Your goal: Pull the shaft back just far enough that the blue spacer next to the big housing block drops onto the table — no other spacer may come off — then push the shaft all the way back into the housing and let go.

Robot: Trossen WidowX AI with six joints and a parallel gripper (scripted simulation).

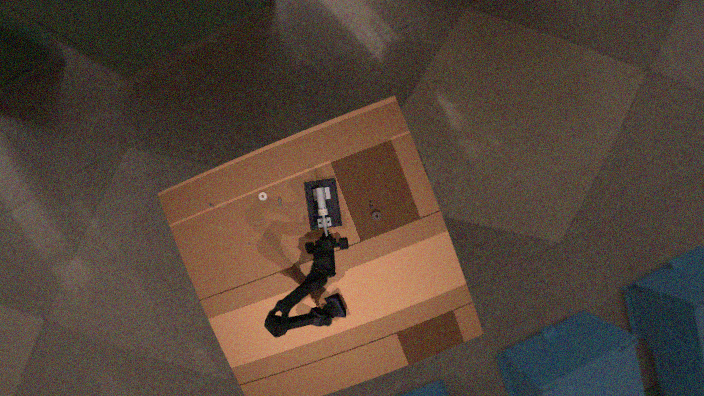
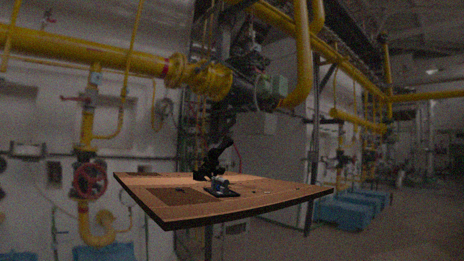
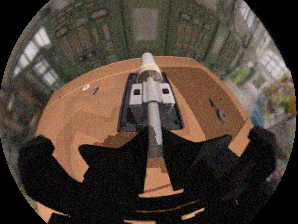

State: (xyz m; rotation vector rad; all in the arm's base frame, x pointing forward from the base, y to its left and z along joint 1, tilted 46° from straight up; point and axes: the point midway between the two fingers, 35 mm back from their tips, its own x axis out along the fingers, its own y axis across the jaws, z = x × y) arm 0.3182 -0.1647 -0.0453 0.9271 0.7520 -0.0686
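The grey shaft point(image 1: 326, 227) point(image 3: 155, 120) runs from my gripper point(image 1: 326, 234) point(image 3: 152, 128) into a light grey block point(image 3: 166, 100) with two dark square recesses. My gripper is shut on the shaft's near end. Behind the block, a pale cylinder point(image 1: 320, 197) point(image 2: 221, 180) point(image 3: 147, 59) with a cream ring point(image 3: 149, 67) lies in line with the shaft. All this stands on a dark base plate point(image 1: 336, 215) point(image 2: 231, 194) point(image 3: 122, 119). I cannot make out the blue spacer or tell the other spacers apart.
On the wooden table point(image 1: 225, 260) point(image 2: 191, 211) point(image 3: 65, 120), a white ring point(image 1: 260, 196) point(image 2: 267, 192) point(image 3: 86, 87) and a small bluish piece point(image 1: 280, 201) point(image 3: 95, 90) lie left of the plate. A grey ring point(image 1: 376, 213) point(image 3: 222, 116) and a small dark piece point(image 3: 212, 103) lie right of it.
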